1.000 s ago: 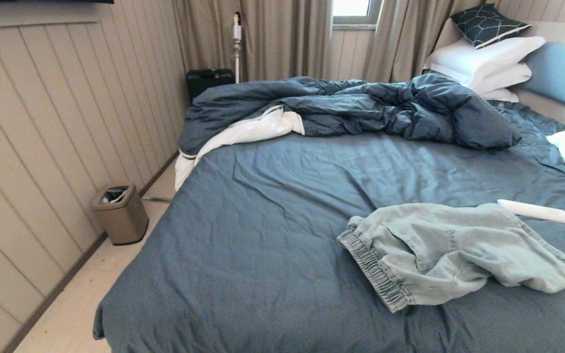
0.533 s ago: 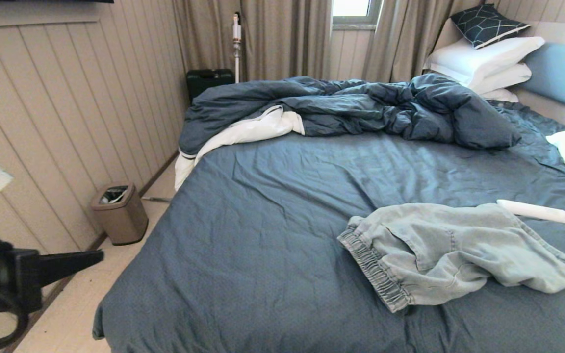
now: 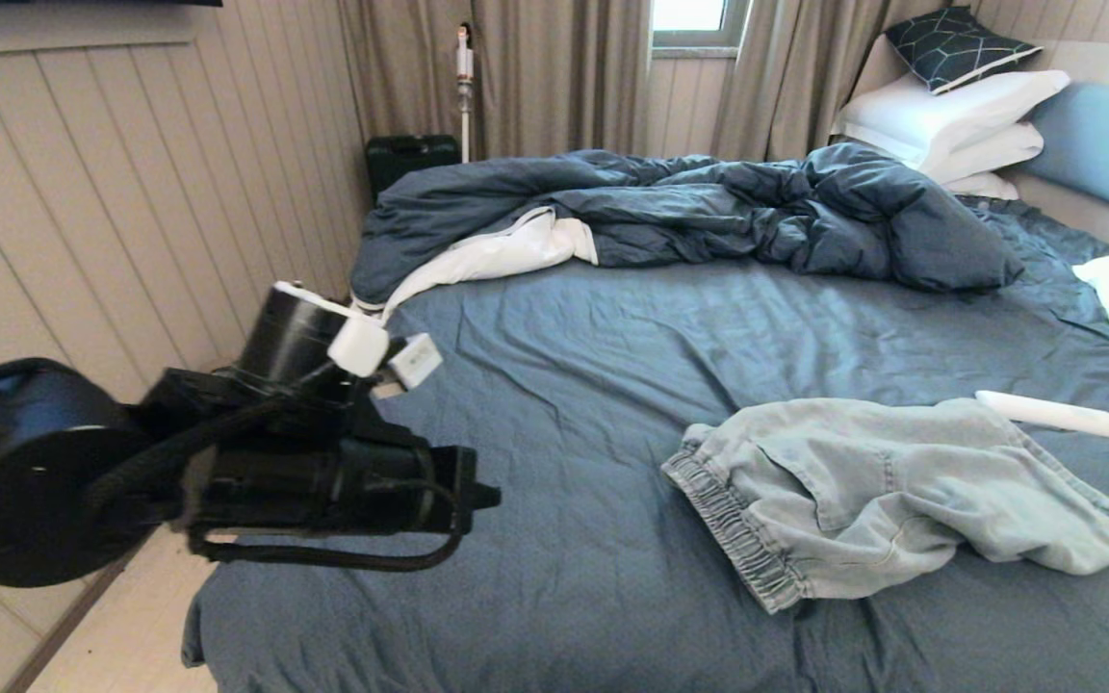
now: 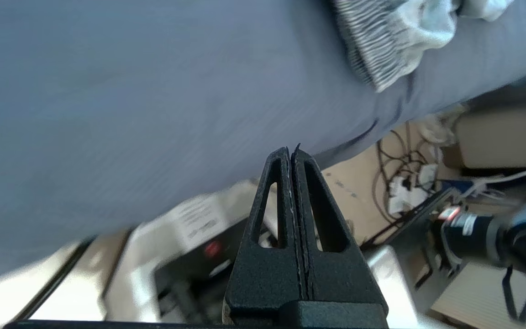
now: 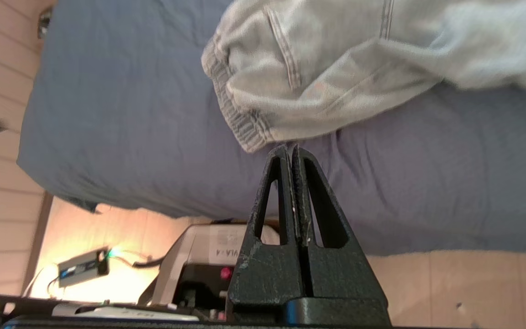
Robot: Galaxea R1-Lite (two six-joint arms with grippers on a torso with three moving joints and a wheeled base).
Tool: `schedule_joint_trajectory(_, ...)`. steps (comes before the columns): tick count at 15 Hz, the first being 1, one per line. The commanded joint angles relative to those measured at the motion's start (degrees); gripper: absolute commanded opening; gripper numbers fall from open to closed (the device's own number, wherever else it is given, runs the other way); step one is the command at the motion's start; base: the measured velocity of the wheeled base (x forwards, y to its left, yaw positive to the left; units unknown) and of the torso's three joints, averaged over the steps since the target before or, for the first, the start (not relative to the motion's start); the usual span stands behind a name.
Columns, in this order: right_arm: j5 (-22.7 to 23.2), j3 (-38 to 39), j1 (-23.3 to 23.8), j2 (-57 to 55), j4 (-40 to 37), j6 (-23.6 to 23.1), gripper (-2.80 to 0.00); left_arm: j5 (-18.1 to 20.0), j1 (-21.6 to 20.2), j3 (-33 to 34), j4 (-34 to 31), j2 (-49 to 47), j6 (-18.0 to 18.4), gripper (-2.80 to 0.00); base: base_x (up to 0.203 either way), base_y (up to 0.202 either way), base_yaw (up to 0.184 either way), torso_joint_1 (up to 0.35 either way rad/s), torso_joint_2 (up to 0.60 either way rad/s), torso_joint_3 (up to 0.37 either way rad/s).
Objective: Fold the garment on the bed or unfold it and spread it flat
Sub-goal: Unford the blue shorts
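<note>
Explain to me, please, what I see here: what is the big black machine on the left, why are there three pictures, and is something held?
It is a robot with two arms. The wide picture comes from a camera on its head. The black shape there is its left arm, ending in the left pincer. The other two pictures come from cameras on each wrist, behind the pincers. The right pincer appears clearly only in its own wrist picture. Both pincers are shut and hold nothing. On the bed lie the pale denim shorts, crumpled, a rumpled dark duvet, and white pillows near the headboard.
</note>
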State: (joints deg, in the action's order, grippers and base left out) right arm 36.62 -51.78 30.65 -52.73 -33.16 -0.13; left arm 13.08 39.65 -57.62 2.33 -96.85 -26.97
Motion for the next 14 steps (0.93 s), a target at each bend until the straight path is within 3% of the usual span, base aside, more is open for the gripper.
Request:
schedule_joint_trajectory(1, 0.3, 1.0, -0.3, -3.0, -0.2, -0.3, -2.8, 0.0, 3.4, -4.1, 3.5, -11.5, -1.8, -2.8, 0.0, 0.0, 0.0, 0.0, 0.0, 0.0)
schedule_joint_trajectory(6, -1.9, 1.1, -9.4, -9.2, -0.2, -2.6, -2.8, -0.3, 9.0, -19.5, 5.3, -23.4, -5.4, -2.8, 0.0, 0.0, 0.0, 0.0, 0.0, 0.0)
schedule_joint_trajectory(10, -13.1, -0.3, -22.3, -15.4, 0.2, -2.8, -2.8, -2.9, 13.1, -30.8, 1.9, -31.1, -6.1, -2.8, 0.0, 0.0, 0.0, 0.0, 0.0, 0.0)
schedule_joint_trajectory(12, -13.8, -3.0, -22.4, -15.6, 1.0, -0.4, -2.8, -4.6, 13.8, -36.7, -2.7, -35.9, -7.4, -2.8, 0.0, 0.0, 0.0, 0.0, 0.0, 0.0)
schedule_joint_trajectory(14, -13.9, -5.2, -21.7, -15.7, 1.1, 2.2, -2.8, -6.4, 13.7, -39.5, -7.1, -38.6, -13.1, -2.8, 0.0, 0.0, 0.0, 0.0, 0.0, 0.0)
